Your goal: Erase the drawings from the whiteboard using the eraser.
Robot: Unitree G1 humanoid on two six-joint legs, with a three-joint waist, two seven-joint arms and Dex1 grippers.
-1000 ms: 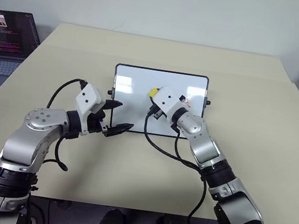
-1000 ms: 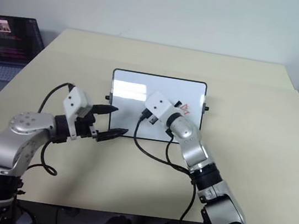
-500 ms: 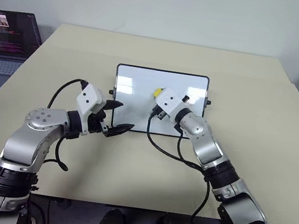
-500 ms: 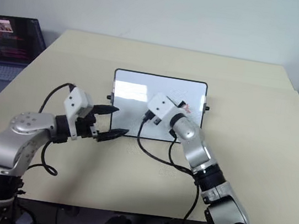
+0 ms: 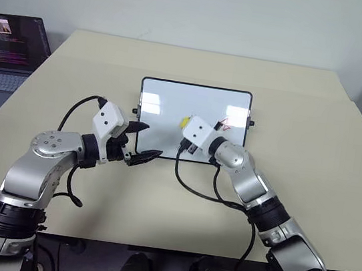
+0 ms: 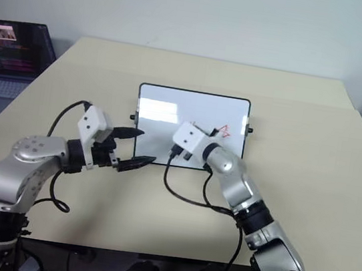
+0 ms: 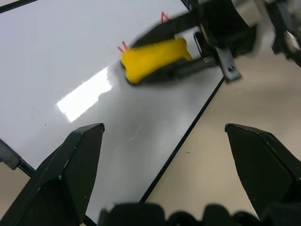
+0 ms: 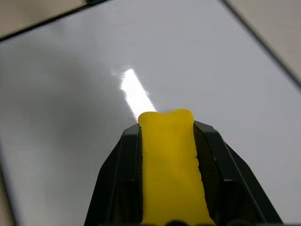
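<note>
Left eye view: the small glossy white whiteboard with a thin black frame and black side knobs (image 5: 173, 97) lay flat on the beige counter (image 5: 315, 141), near its middle. The right gripper (image 8: 167, 127) was clenched on the small oblong yellow eraser (image 5: 186, 121), one black finger on each long side, and held it over the board's middle, toward the near edge. In the right wrist view the eraser's tip stuck out past the fingertips (image 8: 129, 141) above the white surface; whether it touched the board could not be told. Red marker drawings (image 5: 221, 124) were visible on the board's right part, just beside the right gripper's white housing; the left wrist view showed red strokes close to the eraser's tip. Their shapes could not be made out.

The left gripper (image 5: 145, 139) was released, its two black fingers spread wide, holding nothing, at the board's near left corner.

An open dark laptop (image 5: 8, 44) sat off the counter's left side.
</note>
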